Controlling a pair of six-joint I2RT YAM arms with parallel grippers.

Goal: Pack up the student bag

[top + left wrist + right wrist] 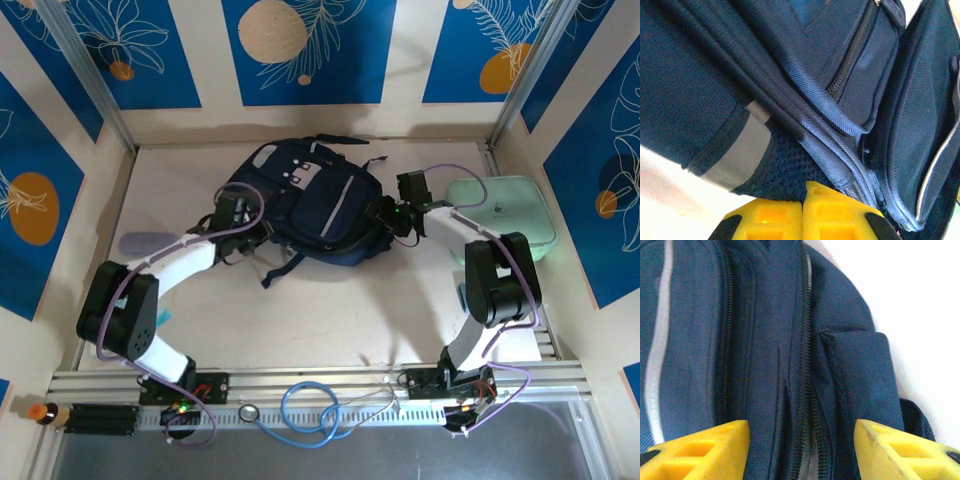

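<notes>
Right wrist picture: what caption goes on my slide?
Right gripper straddling the zipper on the navy bag.

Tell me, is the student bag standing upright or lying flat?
Lying flat: the student bag rests on the table, front stripe facing up.

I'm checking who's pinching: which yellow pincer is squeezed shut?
The left pincer: its yellow fingers meet. On the right pincer they stand apart over the student bag.

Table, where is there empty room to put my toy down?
The bare table in front of the student bag, toward the near edge, is widest. Also the back left corner. Crowded: left gripper and right gripper at the bag's sides, mint-green case on the right.
</notes>
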